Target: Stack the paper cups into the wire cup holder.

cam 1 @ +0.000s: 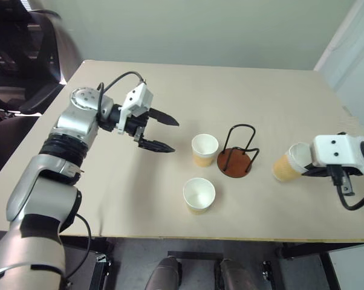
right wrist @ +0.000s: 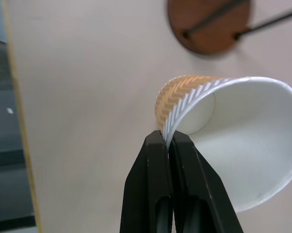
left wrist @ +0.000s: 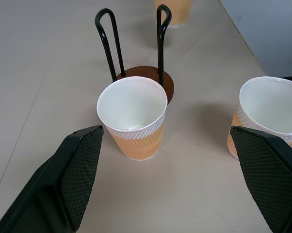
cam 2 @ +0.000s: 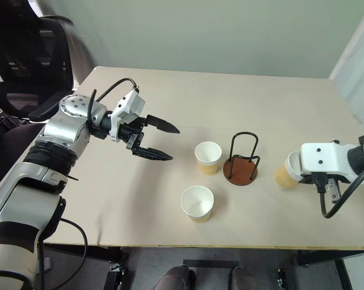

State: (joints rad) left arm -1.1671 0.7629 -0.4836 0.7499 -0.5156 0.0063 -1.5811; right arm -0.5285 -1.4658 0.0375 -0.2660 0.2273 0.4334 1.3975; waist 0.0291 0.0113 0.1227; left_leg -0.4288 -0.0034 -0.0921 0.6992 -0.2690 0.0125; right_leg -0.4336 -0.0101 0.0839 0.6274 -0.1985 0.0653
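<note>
Two paper cups stand upright on the table: one [cam 1: 204,149] just left of the wire cup holder [cam 1: 237,158], the other [cam 1: 199,195] nearer the front edge. The holder has a round reddish-brown base and black wire loops, with nothing in it. A third paper cup [cam 1: 288,163] hangs tilted above the table to the holder's right, with my right gripper [right wrist: 168,138] shut on its rim wall. My left gripper [cam 1: 175,136] is open, hovering left of the two standing cups and pointing toward them; its wrist view shows the cup beside the holder between the fingers [left wrist: 78,170], apart from both.
The beige table [cam 1: 260,90] has bare surface behind and left of the cups. Its front edge [cam 1: 230,237] runs close to the nearer cup. A black office chair [cam 1: 19,54] stands off the table's back left corner.
</note>
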